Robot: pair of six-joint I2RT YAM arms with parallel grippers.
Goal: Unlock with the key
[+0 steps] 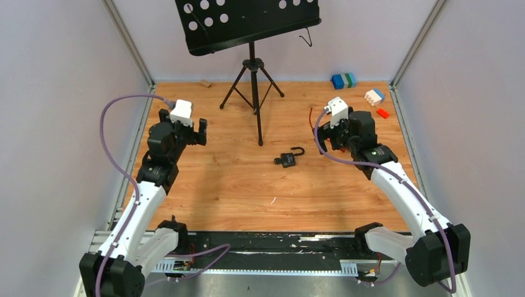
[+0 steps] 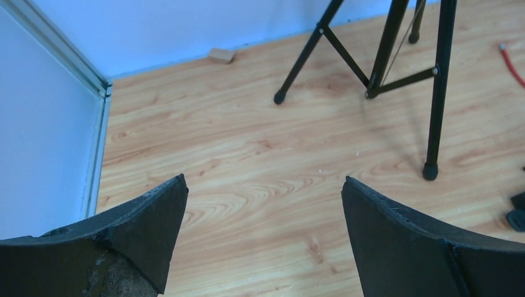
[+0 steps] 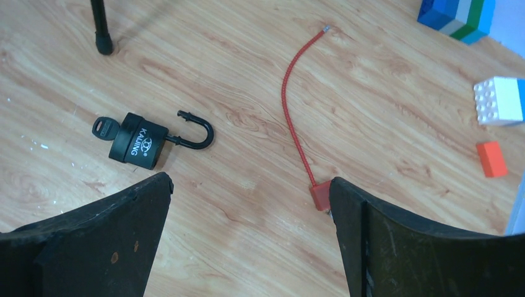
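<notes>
progress: looks done, my read. The shackle [image 3: 198, 133] has its free end out of the padlock [image 3: 139, 143] body with only one leg seated. The key [image 3: 105, 128] sits in the keyway.
left to do: nothing obvious; at most pull the key, if that counts. Can't tell whether the key is turned.
padlock location: flat on the desk [image 1: 216, 185], just beside the near foot of the music stand [image 1: 252, 68], on its right-arm side.
long axis: the key-to-shackle line, lying flat; near left-right in the top view, slightly tilted.
pointing: key head toward the stand foot, shackle bow away from the stand, toward the right arm.
left end effector [image 2: 263, 185]: jaws wide apart, empty, over bare desk on the stand's left-arm side, well apart from the padlock.
right end effector [image 3: 249, 182]: jaws wide apart, empty, raised beyond the padlock from the stand, touching nothing.
clutter: red cord [image 3: 297, 117] lies farther from the stand than the padlock, not touching it.
</notes>
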